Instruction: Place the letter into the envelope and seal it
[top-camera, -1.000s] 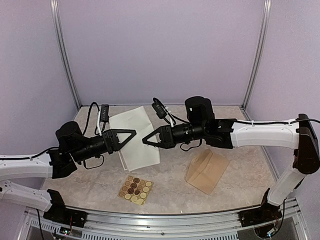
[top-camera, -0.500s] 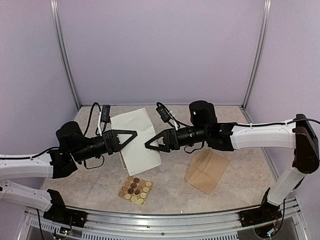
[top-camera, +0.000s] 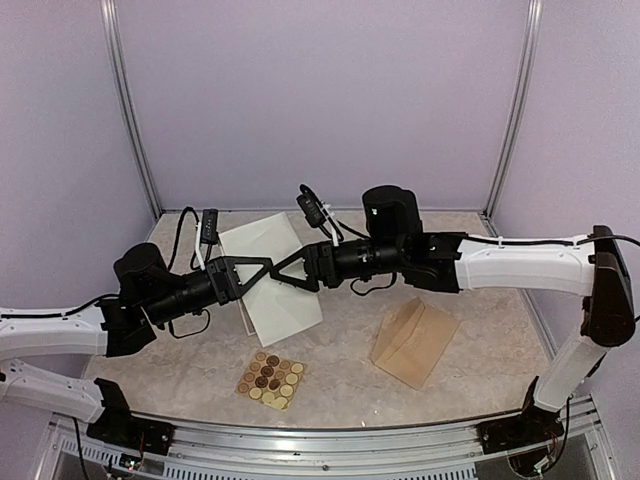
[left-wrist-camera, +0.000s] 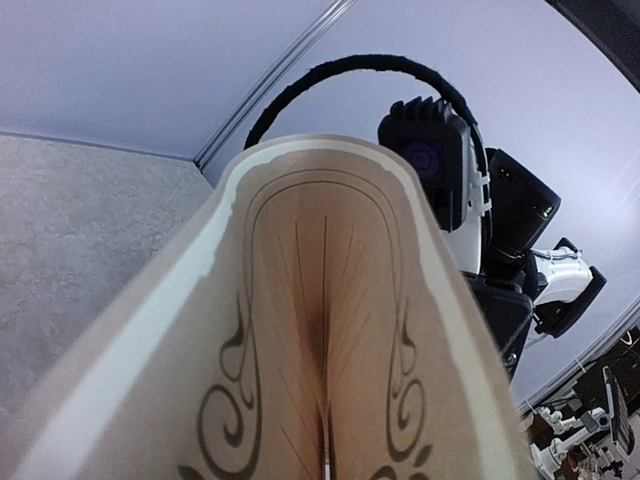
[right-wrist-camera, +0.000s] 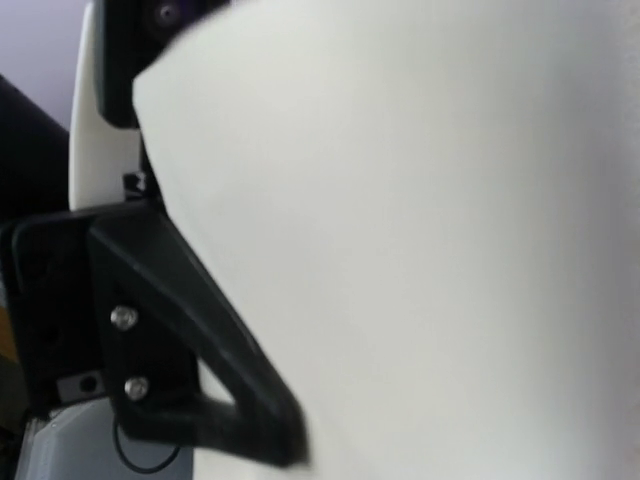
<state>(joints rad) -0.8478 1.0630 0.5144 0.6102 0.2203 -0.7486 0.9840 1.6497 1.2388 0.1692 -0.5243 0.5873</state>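
The marble table fills the lower half of the top view. The right arm reaches in from the right edge to the centre, and the left arm reaches in from the lower left. The letter is at centre, white back up. All of it is lifted and bowed, and the left gripper is clamped on it. The left wrist view shows the printed face creased at the bottom centre. The envelope lies flat at lower right, well apart from the letter. The sticker sheet lies below the letter. The right gripper meets the left one tip to tip over the letter. Its wrist view shows mostly white paper, and I cannot tell whether it is released or clenched.
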